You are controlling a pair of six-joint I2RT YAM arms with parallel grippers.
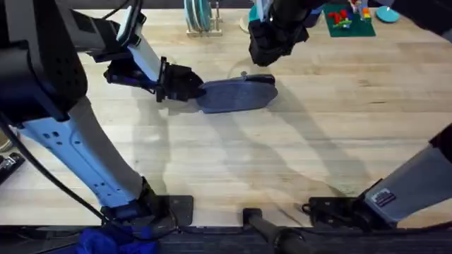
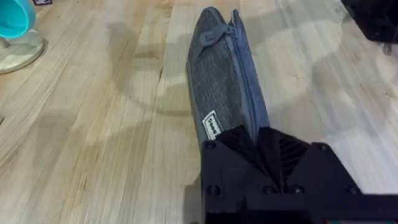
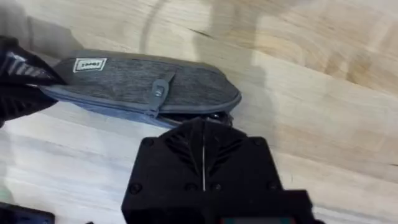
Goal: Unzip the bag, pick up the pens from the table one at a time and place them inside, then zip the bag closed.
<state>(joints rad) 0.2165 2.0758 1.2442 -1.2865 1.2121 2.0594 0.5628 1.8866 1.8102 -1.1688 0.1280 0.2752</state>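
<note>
- The bag [image 1: 236, 94] is held up off the table [image 1: 296, 162], just above the middle of the overhead frame, its long side running left to right.
- The left gripper [image 1: 192, 87] is clamped on the bag's left end; the left wrist view shows the fabric pinched at a small white label [image 2: 212, 126].
- The right gripper [image 1: 270, 48] hovers above the bag's right end, in the upper middle of the frame. In the right wrist view its fingers [image 3: 186, 140] are pressed together with nothing between them.
- The zipper pull [image 3: 160, 90] sits partway along the bag, and the stretch beyond it gapes open.
- A teal cup [image 2: 15, 25] stands in the upper left of the left wrist view.
</note>
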